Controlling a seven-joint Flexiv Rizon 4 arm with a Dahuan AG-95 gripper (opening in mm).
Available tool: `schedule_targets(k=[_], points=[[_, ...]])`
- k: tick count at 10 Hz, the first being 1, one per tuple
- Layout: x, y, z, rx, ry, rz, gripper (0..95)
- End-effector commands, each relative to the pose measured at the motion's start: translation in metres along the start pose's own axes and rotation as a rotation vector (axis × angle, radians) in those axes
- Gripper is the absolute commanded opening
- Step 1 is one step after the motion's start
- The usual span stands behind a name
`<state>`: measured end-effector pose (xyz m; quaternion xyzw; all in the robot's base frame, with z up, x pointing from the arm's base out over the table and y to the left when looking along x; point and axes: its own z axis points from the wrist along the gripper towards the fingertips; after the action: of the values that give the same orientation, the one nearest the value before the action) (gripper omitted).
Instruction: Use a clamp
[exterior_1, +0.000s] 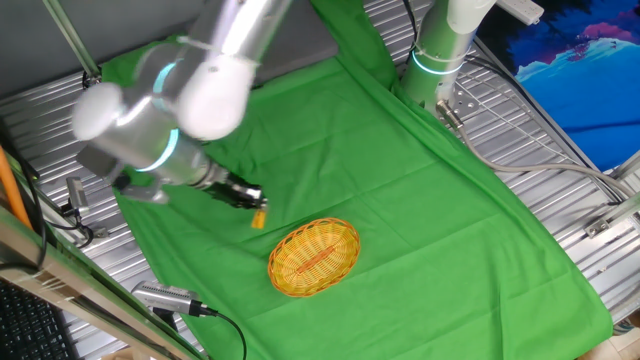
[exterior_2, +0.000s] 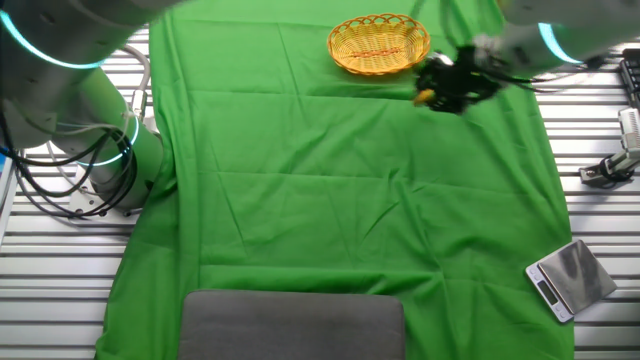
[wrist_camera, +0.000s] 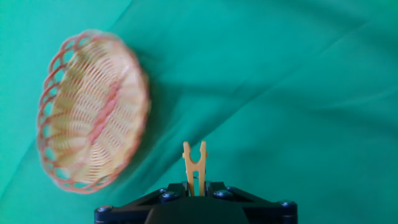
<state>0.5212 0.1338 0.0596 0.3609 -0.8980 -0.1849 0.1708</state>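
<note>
While both fixed views blur it, the hand view shows the clamp (wrist_camera: 194, 167) (yellow-orange, two-pronged) pinched upright in the gripper (wrist_camera: 195, 190).

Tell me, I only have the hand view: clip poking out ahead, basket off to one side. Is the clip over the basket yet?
Observer: No. In one fixed view the clamp hangs beside the basket, outside its rim.
Operator: Anything else on the table?
Observer: A grey pad lies at the green cloth's opposite end.
Operator: Anything off the cloth?
Observer: A small silver scale sits on the metal slats.
</note>
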Motion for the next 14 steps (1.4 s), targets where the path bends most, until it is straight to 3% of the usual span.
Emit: schedule_targets(k=[1,5,13,14], points=[[0.003,0.008,0.004,-0.006,0.002,0.009,0.0],[0.007,0.020,0.012,-0.013,-0.006,0.016,0.0],[0.007,0.020,0.012,-0.009,0.003,0.010,0.0],[0.007,0.020,0.012,0.031,-0.017,0.009,0.0]])
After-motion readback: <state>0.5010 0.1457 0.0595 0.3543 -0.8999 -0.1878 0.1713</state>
